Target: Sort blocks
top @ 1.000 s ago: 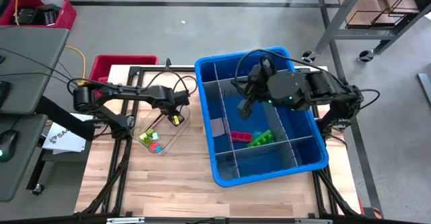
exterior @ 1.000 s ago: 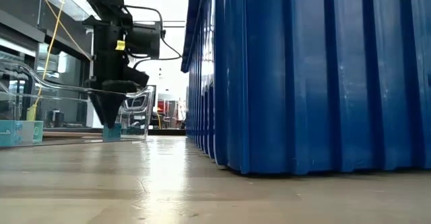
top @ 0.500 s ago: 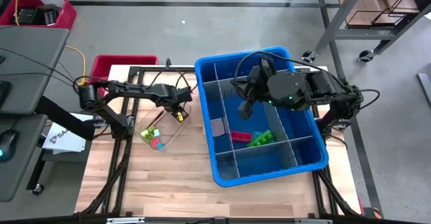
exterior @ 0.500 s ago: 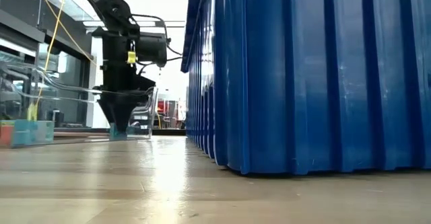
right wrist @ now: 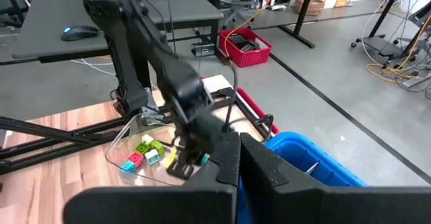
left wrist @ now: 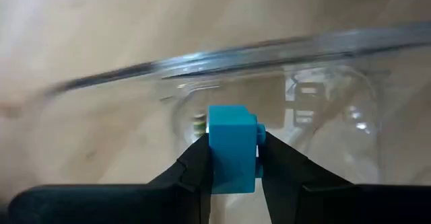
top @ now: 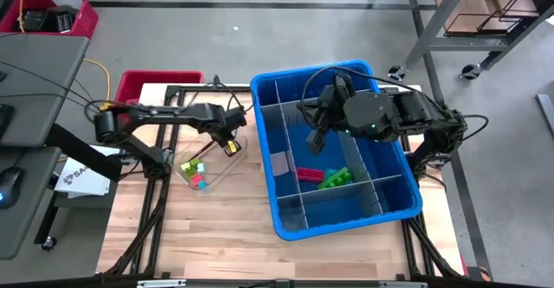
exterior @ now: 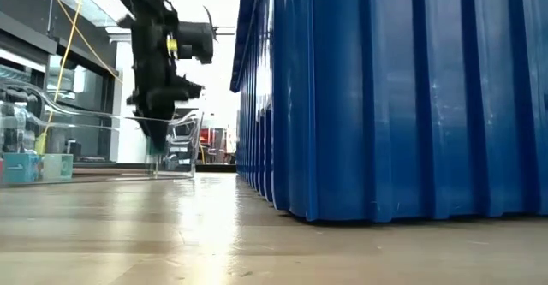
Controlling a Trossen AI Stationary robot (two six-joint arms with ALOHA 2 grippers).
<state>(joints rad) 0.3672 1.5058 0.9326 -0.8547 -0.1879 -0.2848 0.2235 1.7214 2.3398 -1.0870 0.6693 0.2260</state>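
My left gripper [top: 228,144] hangs over the right end of a clear plastic tray [top: 212,177], shut on a teal block [left wrist: 232,147]. Loose blocks [top: 194,175] in green, pink and teal lie on the tray's floor; the low view shows the tray's blocks [exterior: 34,167] too. The blue bin [top: 260,91] with grey dividers stands to the right, with a red block [top: 309,175] and a green one [top: 333,178] lying in its compartments. My right gripper [top: 315,137] waits shut above the bin's far compartments. My left gripper pinches the teal block by two opposite sides [left wrist: 213,158] between its two fingers. The fingers [left wrist: 195,170] come from above, pointing steeply down. The block is lifted clear of the tray's floor, a side face toward the wrist camera.
The blue bin's tall wall [exterior: 385,97] fills the right of the low view, close beside the tray. A red crate [top: 143,85] stands off the table's far left corner. Bare wooden tabletop [top: 225,227] lies near the front edge.
My left gripper has risen a little inside the clear tray and shifted toward the blue bin. The teal block at its fingertips has come up off the tray's floor with it.
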